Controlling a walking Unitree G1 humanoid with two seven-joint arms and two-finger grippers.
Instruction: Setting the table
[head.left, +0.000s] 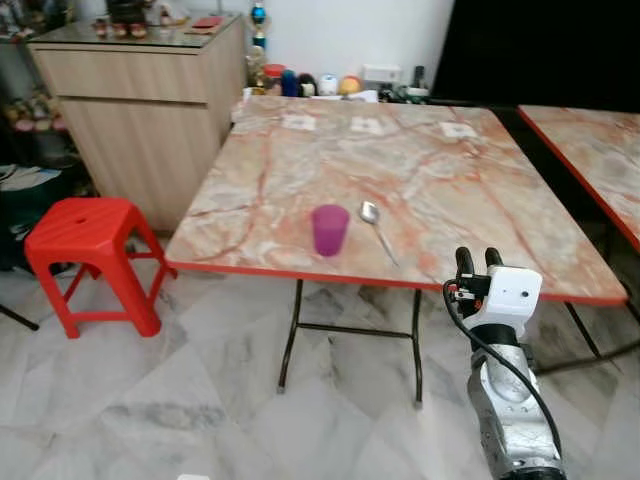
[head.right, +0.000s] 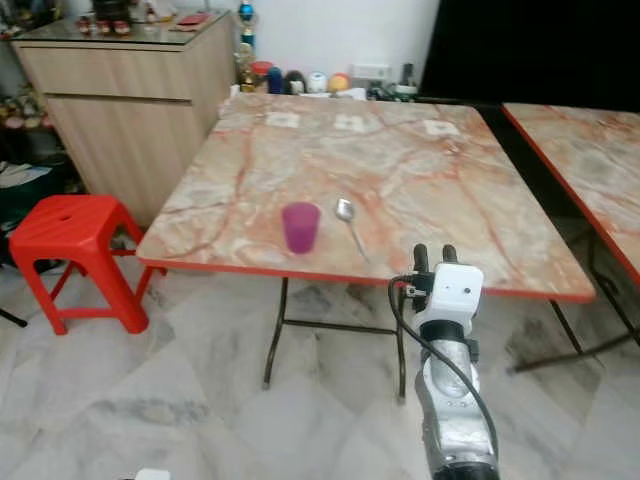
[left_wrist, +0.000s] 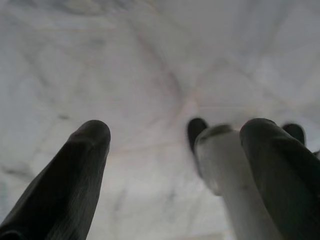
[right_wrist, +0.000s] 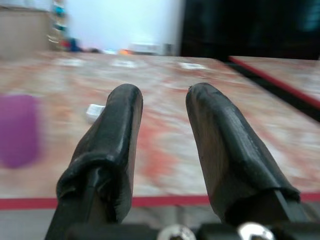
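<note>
1. No text, brand, number or sign can be read anywhere on the marble-patterned table (head.left: 430, 190).
2. Three small pale squares (head.left: 366, 125) lie in a row along the table's far side (they could be printed, but at this size nothing on them resolves into letters).
3. The purple cup (head.left: 329, 229) near the table's front edge carries no visible mark.
4. The bottles and jars (head.left: 300, 83) just behind the table's far edge are too small for any label to be made out.
5. The white housing (head.left: 512, 292) of the right arm, in front of the table, shows no lettering.
</note>
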